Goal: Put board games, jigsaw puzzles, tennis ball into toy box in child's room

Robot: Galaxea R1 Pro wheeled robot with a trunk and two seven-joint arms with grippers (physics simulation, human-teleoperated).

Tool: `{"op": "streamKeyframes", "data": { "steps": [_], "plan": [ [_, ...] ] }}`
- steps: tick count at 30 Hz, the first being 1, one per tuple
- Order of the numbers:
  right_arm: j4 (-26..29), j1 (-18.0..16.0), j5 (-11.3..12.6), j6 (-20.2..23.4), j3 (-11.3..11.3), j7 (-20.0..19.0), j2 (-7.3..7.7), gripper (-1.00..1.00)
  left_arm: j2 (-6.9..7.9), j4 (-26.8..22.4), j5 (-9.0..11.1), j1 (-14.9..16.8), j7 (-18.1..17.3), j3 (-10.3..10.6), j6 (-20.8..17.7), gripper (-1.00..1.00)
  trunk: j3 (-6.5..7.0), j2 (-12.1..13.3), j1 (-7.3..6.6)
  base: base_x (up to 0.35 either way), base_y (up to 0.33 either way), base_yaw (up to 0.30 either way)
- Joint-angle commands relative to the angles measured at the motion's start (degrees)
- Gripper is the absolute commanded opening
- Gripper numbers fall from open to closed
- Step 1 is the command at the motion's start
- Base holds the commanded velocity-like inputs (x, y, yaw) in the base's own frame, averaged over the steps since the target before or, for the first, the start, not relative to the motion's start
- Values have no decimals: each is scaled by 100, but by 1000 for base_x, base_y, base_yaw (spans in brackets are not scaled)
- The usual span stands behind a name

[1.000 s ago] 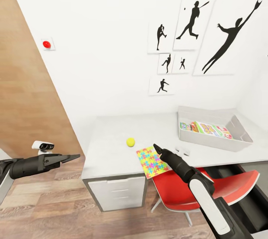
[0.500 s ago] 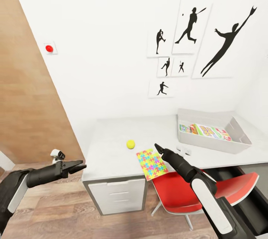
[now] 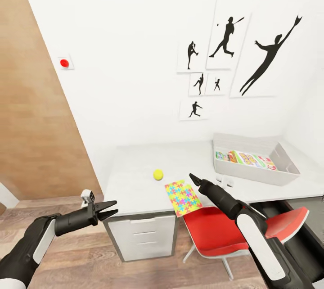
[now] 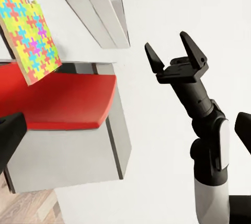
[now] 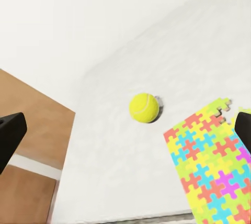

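Head view: the pale grey tabletop (image 3: 135, 176) stands against a white wall hung with black silhouette prints (image 3: 225, 59), and the grey toy box (image 3: 288, 173) sits at its far right end with printed board games (image 3: 245, 158) lying inside. The tennis ball (image 3: 158, 174) rests on the tabletop near the middle, well apart from the box, and one jigsaw puzzle (image 3: 182, 197) lies just beside it at the front edge, a corner overhanging above the red chair (image 3: 216, 232). The right hand (image 3: 192, 178) hovers over the far corner of that puzzle; the left wrist view shows its two fingers spread apart and holding nothing. The left hand (image 3: 110, 210) hangs low beside the tabletop's left end, over the wooden floor (image 3: 90, 257) — its fingers wide open and empty. In the right wrist view the ball sits close to the puzzle's edge — the two not touching. White drawers (image 3: 144, 235) sit under the tabletop's left part.
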State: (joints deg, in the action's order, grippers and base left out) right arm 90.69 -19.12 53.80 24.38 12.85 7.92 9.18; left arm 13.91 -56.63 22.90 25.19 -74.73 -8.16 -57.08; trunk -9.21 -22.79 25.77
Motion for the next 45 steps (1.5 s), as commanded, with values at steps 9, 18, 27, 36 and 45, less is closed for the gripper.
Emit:
{"op": "streamKeyframes", "data": {
  "steps": [9, 18, 27, 36, 45],
  "plan": [
    [10, -6, 60, 15, 13, 52, -7, 100, -149, 36, 17, 4, 5, -8, -23, 100, 62, -12, 1, -87, -2, 0],
    [10, -7, 60, 62, 24, 51, -30, 100, -326, 38, -5, 4, 11, -34, 38, 100, 69, -12, 1, -113, -69, 0],
    [10, -10, 60, 76, 31, 51, -46, 100, -324, 38, -5, 4, 4, -46, 39, 100, 69, -12, 1, -2, -1, 0],
    [10, -6, 60, 67, 35, 51, -48, 100, -328, 38, -1, 4, 3, -45, 58, 100, 69, -12, 1, 0, -35, 0],
    [10, -5, 60, 60, 55, 51, -54, 100, -319, 38, 19, 4, -26, -52, 73, 100, 99, -12, 1, 0, -2, -7]
  ]
}}
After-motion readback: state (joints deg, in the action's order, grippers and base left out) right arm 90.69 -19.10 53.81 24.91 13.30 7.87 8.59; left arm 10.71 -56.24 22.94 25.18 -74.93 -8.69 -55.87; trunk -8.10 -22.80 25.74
